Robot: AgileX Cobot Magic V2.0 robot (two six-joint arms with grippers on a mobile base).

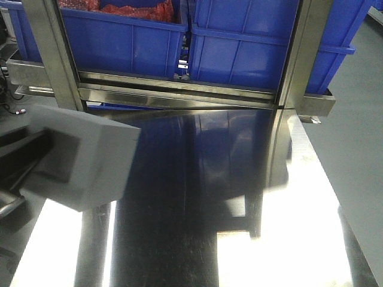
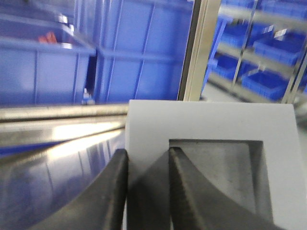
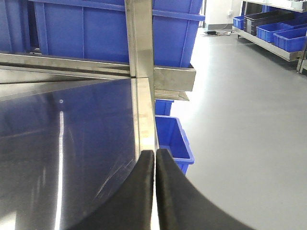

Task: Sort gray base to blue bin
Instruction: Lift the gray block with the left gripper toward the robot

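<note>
Over the left side of a shiny steel worktop [image 1: 203, 179], the left end effector [image 2: 147, 155] is clamped on one wall of the gray base [image 1: 81, 158], with one finger outside and one inside its square pocket. The base hangs tilted above the surface, well apart from the bins. Behind the worktop, on a steel rack [image 1: 179, 89], stands a blue bin [image 1: 251, 51]. Just beside it on the left is a second bin [image 1: 119, 42] holding something red. The right end effector [image 3: 154, 155] is clenched on nothing, over the worktop's right edge.
</note>
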